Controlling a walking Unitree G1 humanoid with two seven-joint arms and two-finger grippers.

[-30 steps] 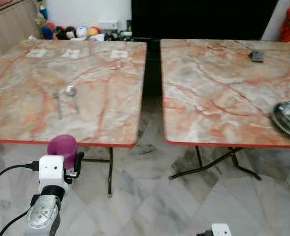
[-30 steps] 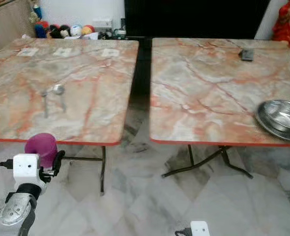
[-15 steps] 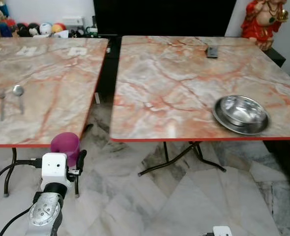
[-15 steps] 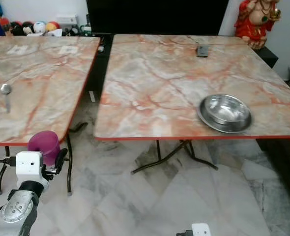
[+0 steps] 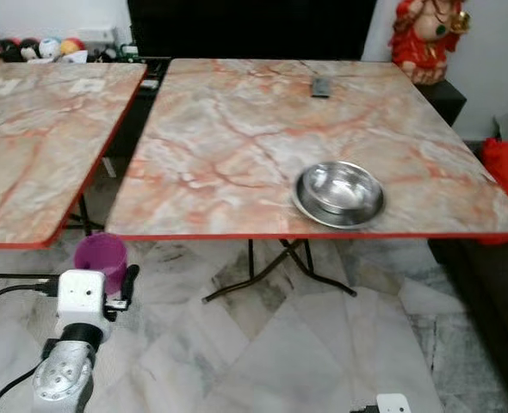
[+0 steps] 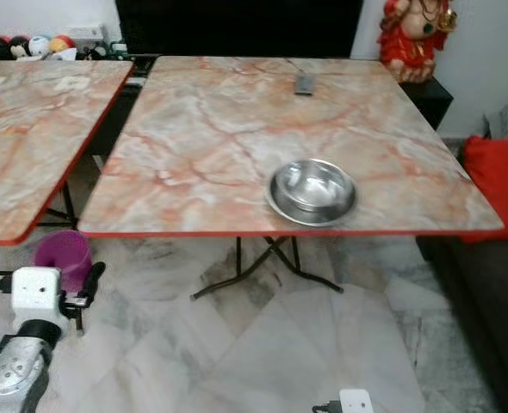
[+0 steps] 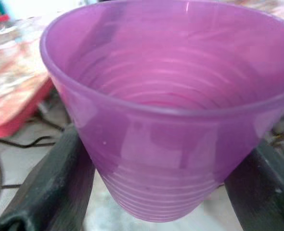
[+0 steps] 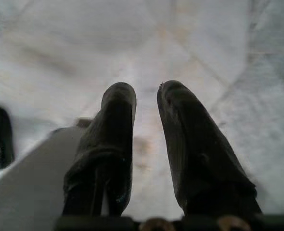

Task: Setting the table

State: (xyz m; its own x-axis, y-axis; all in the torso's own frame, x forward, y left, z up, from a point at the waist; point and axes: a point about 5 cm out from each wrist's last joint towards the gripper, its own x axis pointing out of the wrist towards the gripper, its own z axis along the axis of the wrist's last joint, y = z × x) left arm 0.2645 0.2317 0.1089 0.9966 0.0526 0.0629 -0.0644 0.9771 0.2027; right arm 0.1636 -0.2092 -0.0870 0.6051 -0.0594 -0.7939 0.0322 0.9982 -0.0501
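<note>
The robot's head camera has swung to the right over the last second: the folding tabletop [image 5: 237,138] with the steel bowl [image 5: 338,192] now sits in the middle of the view, where before most of the bowl showed at the far right. A second marble-patterned tabletop [image 5: 39,129] has slid off to the left, and the spoon seen on it earlier is out of frame. This reads as the robot turning toward the bowl's table, probably to set its cup there. The left gripper [image 5: 108,280] is held at about table-top height over the tiled floor [image 5: 306,344], in front of the near red edge and between the two tables, its two black fingers [image 7: 50,187] closed around one purple plastic cup [image 7: 161,106], upright and apparently empty. The right gripper [image 8: 144,120] hangs idle over the floor, its fingers a narrow gap apart and holding nothing. Counted: two tabletops, one steel bowl, one purple cup, one small dark flat object [image 5: 321,86] near the far edge, and one red figurine [image 5: 422,39] beyond the far right corner.
</note>
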